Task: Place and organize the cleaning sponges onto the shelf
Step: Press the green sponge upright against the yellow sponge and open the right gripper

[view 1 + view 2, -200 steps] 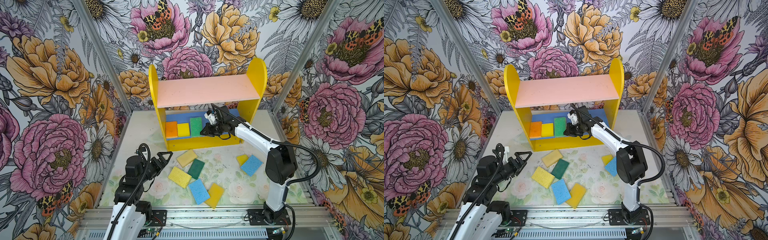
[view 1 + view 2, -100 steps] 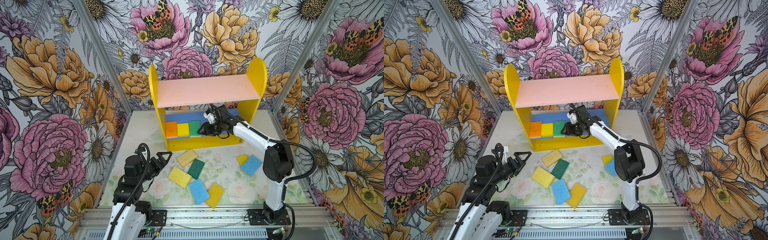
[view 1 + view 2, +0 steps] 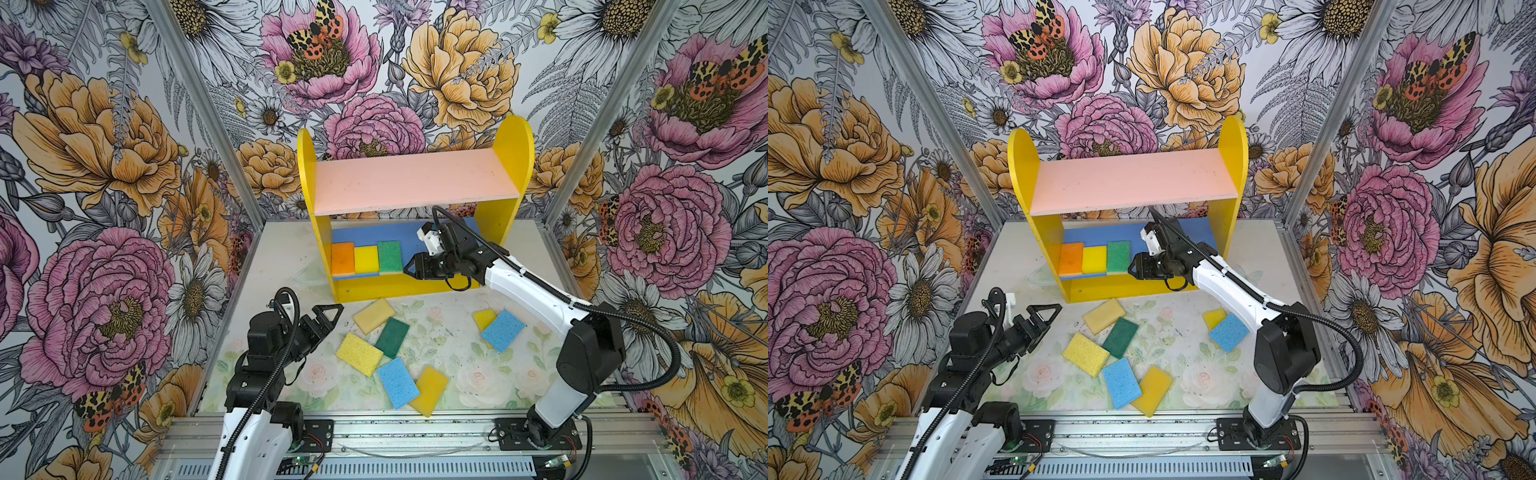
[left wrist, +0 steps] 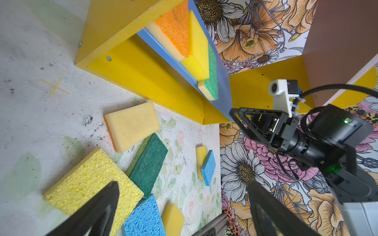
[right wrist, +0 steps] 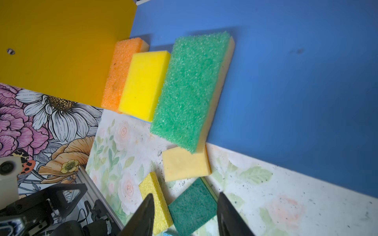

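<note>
The shelf (image 3: pixel 415 180) stands at the back of the table. On its blue lower board (image 5: pixel 296 81) an orange sponge (image 3: pixel 342 258), a yellow one (image 3: pixel 366 259) and a green one (image 3: pixel 390 257) lie side by side at the left end. My right gripper (image 3: pixel 409 268) is open and empty, its tips just right of the green sponge (image 5: pixel 192 90) and apart from it. Several more sponges lie loose on the table, among them a pale yellow one (image 3: pixel 373 315), a dark green one (image 3: pixel 392 337) and a blue one (image 3: pixel 397 382). My left gripper (image 3: pixel 330 316) hangs wide open and empty at the front left.
Another blue sponge (image 3: pixel 503 336) overlaps a small yellow one (image 3: pixel 484 319) on the right, under the right arm. A yellow-orange sponge (image 3: pixel 430 390) lies partly under the blue one near the front rail (image 3: pixel 415 432). Flowered walls close in three sides. The pink upper board bears nothing.
My right gripper has opened; the green sponge still lies on the lower board beside the yellow one. The left arm has not moved.
</note>
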Available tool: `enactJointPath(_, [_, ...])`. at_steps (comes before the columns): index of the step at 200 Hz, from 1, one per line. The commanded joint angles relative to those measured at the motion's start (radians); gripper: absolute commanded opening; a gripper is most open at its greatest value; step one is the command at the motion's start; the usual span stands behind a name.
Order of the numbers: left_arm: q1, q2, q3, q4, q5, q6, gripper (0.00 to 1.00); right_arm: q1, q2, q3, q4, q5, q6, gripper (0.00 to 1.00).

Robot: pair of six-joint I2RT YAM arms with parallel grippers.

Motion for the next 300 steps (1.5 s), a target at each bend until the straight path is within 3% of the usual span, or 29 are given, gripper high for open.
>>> enactJointPath(1, [0.011,0.011,0.001,-0.014,-0.002,0.048,0.99,0.048,-0.067,-0.067,0.042,0.07,0.038,0.51])
enactJointPath(53, [0.023,0.022,0.029,-0.043,-0.012,0.1,0.99,0.097,-0.05,-0.11,0.126,0.046,0.113,0.43])
enactJointPath(118, [0.028,0.029,0.026,-0.048,-0.008,0.106,0.99,0.108,0.099,0.003,0.164,0.047,0.149,0.26])
enactJointPath(180, [0.031,0.036,0.026,-0.049,-0.001,0.107,0.99,0.101,0.193,0.051,0.191,0.122,0.176,0.13])
enactJointPath(300, [0.031,0.051,0.028,-0.049,0.006,0.108,0.99,0.063,0.265,0.103,0.244,0.134,0.202,0.1])
